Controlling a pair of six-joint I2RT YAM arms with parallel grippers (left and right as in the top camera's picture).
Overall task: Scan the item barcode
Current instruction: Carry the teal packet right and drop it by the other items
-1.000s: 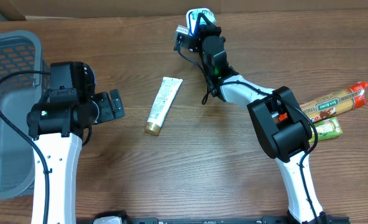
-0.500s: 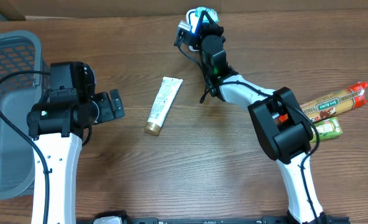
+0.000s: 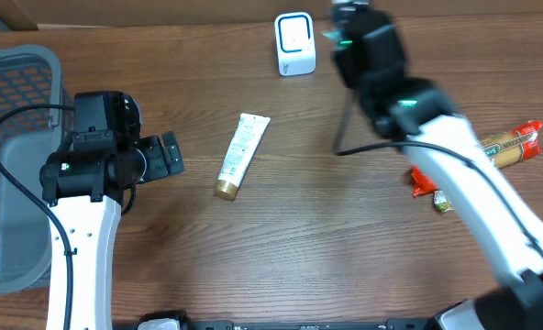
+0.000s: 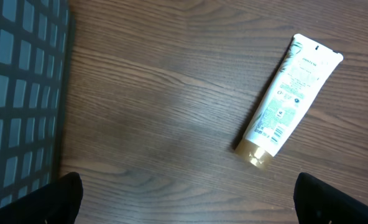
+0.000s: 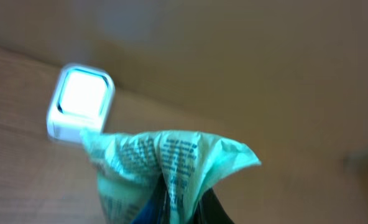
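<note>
Mint-green packet (image 5: 165, 162) is sitting pinched in my right claw (image 5: 171, 208), its crumpled edge sticking out past my fingertips. The white scanner (image 5: 81, 102) is glowing beyond it, off to the left. My left claw (image 3: 168, 154) is hanging spread wide, a tube (image 4: 288, 99) lying ahead of it.

Mint-green printed packet (image 5: 171, 155), white scanner (image 3: 294, 43), white gold-capped tube (image 3: 238, 154), grey grid basket (image 3: 24, 55)

No print on the tube (image 4: 288, 102) or the green packet (image 5: 165, 162) is legible.
</note>
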